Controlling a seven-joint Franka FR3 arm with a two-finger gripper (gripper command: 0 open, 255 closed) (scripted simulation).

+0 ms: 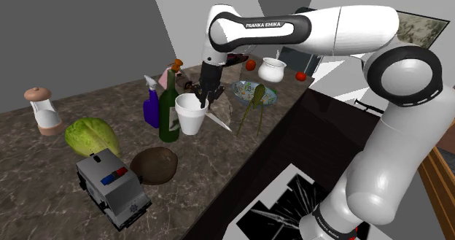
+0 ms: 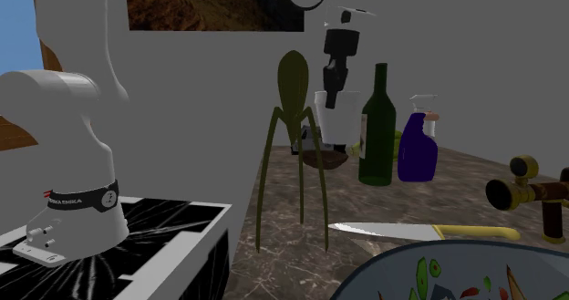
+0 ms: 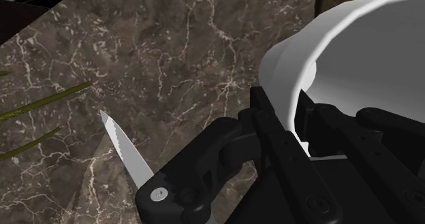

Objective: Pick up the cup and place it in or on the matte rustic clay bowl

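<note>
Dim, flat light, soft shadows

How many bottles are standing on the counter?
2. A green wine bottle stands beside the white cup; a purple spray bottle stands next to it, toward the shoulder view's left. More could be hidden behind the arm.

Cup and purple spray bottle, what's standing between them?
A green bottle stands between the white cup and the purple spray bottle; the shoulder and second exterior views both show it.
</note>
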